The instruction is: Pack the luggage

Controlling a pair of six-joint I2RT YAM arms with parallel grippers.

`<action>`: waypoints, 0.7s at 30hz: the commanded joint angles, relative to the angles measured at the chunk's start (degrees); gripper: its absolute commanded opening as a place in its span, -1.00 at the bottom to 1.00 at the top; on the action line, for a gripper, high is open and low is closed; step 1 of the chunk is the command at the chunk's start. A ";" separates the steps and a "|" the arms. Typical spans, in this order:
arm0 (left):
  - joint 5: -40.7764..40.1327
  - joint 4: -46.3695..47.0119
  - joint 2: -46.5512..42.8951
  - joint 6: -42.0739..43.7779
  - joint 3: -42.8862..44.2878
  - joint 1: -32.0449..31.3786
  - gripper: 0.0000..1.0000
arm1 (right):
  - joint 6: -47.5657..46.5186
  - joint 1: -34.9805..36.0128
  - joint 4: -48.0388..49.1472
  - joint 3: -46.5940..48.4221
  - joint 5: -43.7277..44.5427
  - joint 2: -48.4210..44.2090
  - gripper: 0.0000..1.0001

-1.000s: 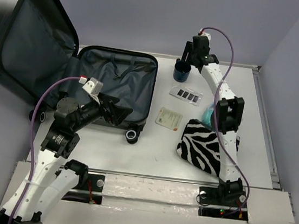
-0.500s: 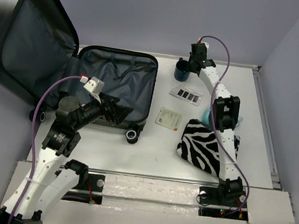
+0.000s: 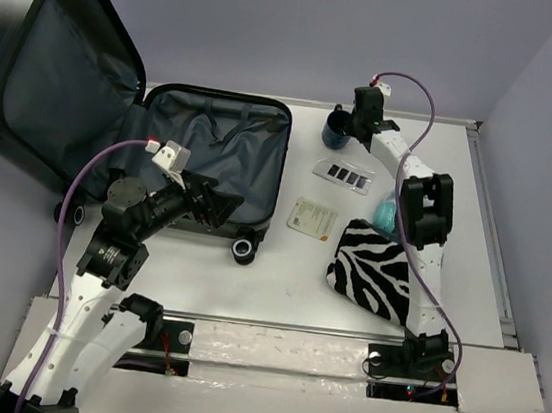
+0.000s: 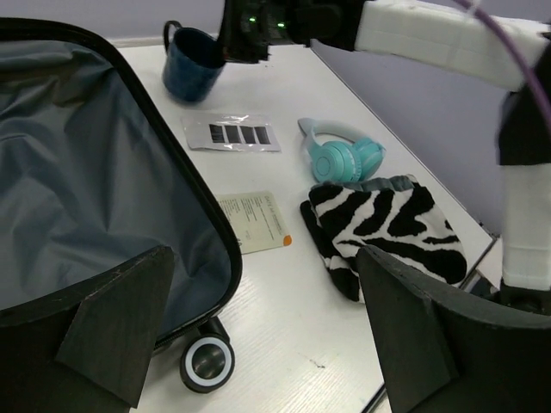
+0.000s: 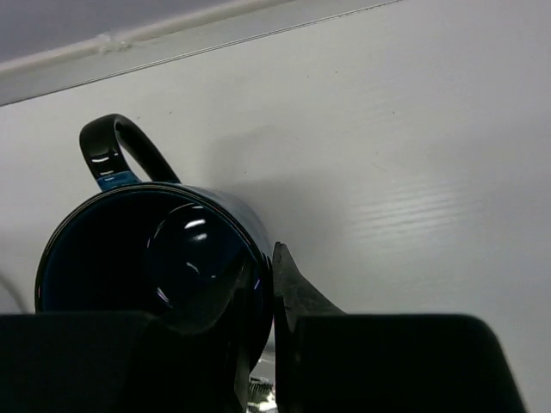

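The luggage [image 3: 217,154] lies open at the left of the table, its grey lining bare and its lid [image 3: 61,69] propped up at the back left. My left gripper [image 3: 224,206] hovers open over the case's near edge; in the left wrist view it [image 4: 265,258] holds nothing, with the case rim [image 4: 211,224] and a wheel [image 4: 207,363] below it. A dark blue mug [image 3: 336,130] stands at the back of the table. My right gripper [image 3: 352,125] is shut on its rim. In the right wrist view one finger [image 5: 291,288] presses the mug [image 5: 146,258] wall from outside.
A clear bag of black strips [image 3: 343,174], a pale card [image 3: 312,218], teal headphones [image 3: 384,212] and a zebra-striped pouch [image 3: 374,269] lie right of the case. The walls stand close behind and to the right.
My right gripper has come down onto the mug and shut on its rim. The left arm has barely moved.
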 commanded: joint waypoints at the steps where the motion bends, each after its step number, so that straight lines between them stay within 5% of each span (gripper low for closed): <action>1: -4.36 -0.27 -1.12 0.42 1.17 0.40 0.98 | -3.23 7.17 19.77 -11.69 -4.45 -21.59 -0.86; 10: -13.85 -2.57 -4.54 -0.10 1.52 1.10 0.98 | -9.73 22.65 20.05 -9.10 -4.99 -17.58 -0.86; 21: -20.54 -4.50 -6.83 -0.54 2.40 1.19 0.98 | -24.32 34.52 19.87 18.66 5.11 3.86 -0.86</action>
